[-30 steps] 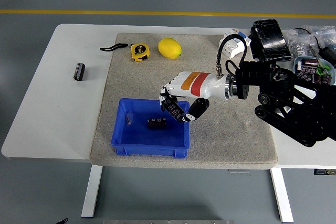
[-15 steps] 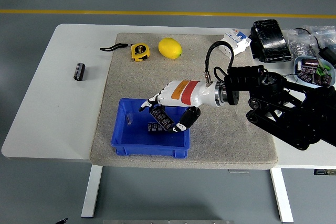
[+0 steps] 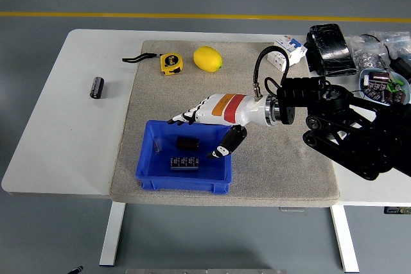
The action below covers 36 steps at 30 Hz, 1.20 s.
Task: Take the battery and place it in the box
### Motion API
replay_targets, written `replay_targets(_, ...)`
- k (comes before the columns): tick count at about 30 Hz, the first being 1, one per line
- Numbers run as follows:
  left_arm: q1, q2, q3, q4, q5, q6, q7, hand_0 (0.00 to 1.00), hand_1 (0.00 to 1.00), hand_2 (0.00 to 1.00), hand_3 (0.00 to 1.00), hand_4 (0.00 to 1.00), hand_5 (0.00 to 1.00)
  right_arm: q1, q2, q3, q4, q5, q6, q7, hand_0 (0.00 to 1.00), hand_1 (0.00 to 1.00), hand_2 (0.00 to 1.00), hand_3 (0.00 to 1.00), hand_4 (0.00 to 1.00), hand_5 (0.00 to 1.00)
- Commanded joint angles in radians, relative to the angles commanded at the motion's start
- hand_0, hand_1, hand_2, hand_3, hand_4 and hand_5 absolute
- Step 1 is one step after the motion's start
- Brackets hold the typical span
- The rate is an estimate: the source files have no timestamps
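2 batteries (image 3: 185, 153) lie in the blue box (image 3: 149, 158), right hand (image 3: 204, 122) above with fingers spread, empty; 1 battery (image 3: 97, 86) left near the desk's left edge.

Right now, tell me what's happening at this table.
The robot's right hand hangs over the blue box, fingers spread and holding nothing. Two batteries lie inside the box, and another battery sits on the bare table at far left. A tape measure and a lemon rest on the mat's far side. The left arm isn't in view.
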Motion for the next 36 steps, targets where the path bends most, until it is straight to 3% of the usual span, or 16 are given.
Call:
replay_targets(7,-0.001,-0.001,0.005,-0.001,-0.008,0.001,-0.001,0.731,0.804,0.834,0.649,0.742,0.609,-0.004,-0.047,0.120,-0.062,-0.008,0.001,-0.002,0.789,0.782,0.904,0.998,0.853,0.171)
replay_targets(14,-0.001,-0.003,0.012,-0.001,-0.020,0.002,-0.001,0.729,0.804,0.833,0.647,0.742,0.609,-0.055,-0.117,0.289,-0.177,0.016,-0.001,-0.005,0.785,0.778,0.895,0.998,0.866,0.166)
replay_targets(20,0.000,-0.005,0.018,0.000,-0.032,0.002,-0.005,0.729,0.804,0.834,0.647,0.742,0.610,-0.152,-0.184,0.419,-0.237,0.200,0.008,-0.058,0.796,0.782,0.892,0.998,0.878,0.176)
replay_targets(21,0.000,-0.005,0.019,0.001,-0.032,0.002,-0.005,0.729,0.804,0.836,0.647,0.742,0.611,-0.174,-0.195,0.439,-0.236,0.246,0.006,-0.077,0.837,0.807,0.897,0.980,0.920,0.244)
replay_targets(26,0.002,-0.006,0.018,0.003,-0.029,0.001,-0.007,0.729,0.804,0.836,0.647,0.742,0.611,-0.278,-0.221,0.523,-0.192,0.454,-0.057,-0.168,0.837,0.807,0.897,0.980,0.920,0.244)
replay_targets(27,0.004,-0.007,0.018,0.004,-0.029,0.001,-0.008,0.735,0.804,0.836,0.647,0.742,0.611,-0.302,-0.218,0.549,-0.173,0.499,-0.078,-0.187,0.830,0.810,0.897,0.976,0.998,0.413)
replay_targets(32,0.006,-0.011,0.009,0.006,-0.017,0.000,-0.008,0.735,0.804,0.836,0.647,0.742,0.611,-0.405,-0.196,0.645,-0.088,0.707,-0.141,-0.224,0.830,0.810,0.897,0.976,0.998,0.413)
replay_targets(33,0.007,-0.011,0.006,0.007,-0.013,0.000,-0.007,0.743,0.807,0.836,0.647,0.740,0.610,-0.427,-0.189,0.663,-0.072,0.753,-0.156,-0.228,0.833,0.815,0.892,0.964,0.998,0.572)
replay_targets(36,0.009,-0.013,-0.004,0.008,-0.001,-0.001,-0.006,0.743,0.807,0.836,0.647,0.740,0.610,-0.482,-0.167,0.709,-0.036,0.870,-0.196,-0.236,0.833,0.815,0.892,0.964,0.998,0.572)
